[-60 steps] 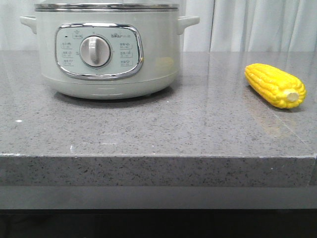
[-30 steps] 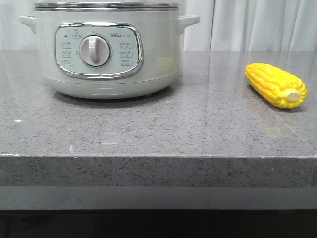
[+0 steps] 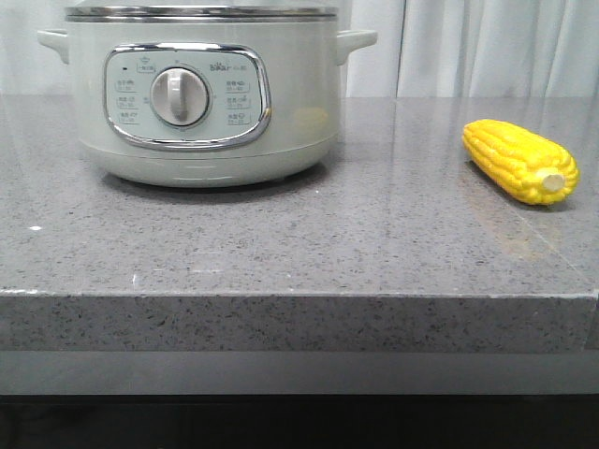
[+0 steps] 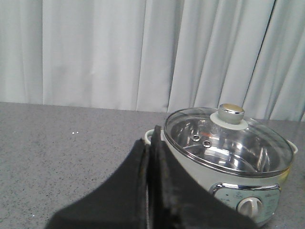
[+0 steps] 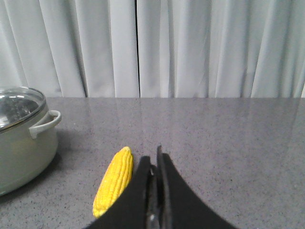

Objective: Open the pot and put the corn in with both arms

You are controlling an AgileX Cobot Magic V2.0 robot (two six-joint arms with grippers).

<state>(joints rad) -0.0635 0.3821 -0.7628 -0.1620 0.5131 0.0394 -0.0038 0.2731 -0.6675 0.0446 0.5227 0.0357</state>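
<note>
One pot (image 3: 201, 98) with one glass lid (image 4: 228, 141), one corn cob (image 3: 519, 161), one grey stone table (image 3: 281, 243), two black grippers (image 4: 148, 157) (image 5: 155, 160).

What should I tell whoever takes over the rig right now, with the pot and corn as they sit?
Left gripper: shut, empty, short of the pot.
Right gripper: shut, empty, well short of the corn, not touching it.
Pot: on the grey counter, glass lid on, its knob untouched.
Corn: lying on the counter to the pot's right, apart from it.
Done: nothing yet.
Left: lift the lid, pick up the corn, place it in the pot.
</note>
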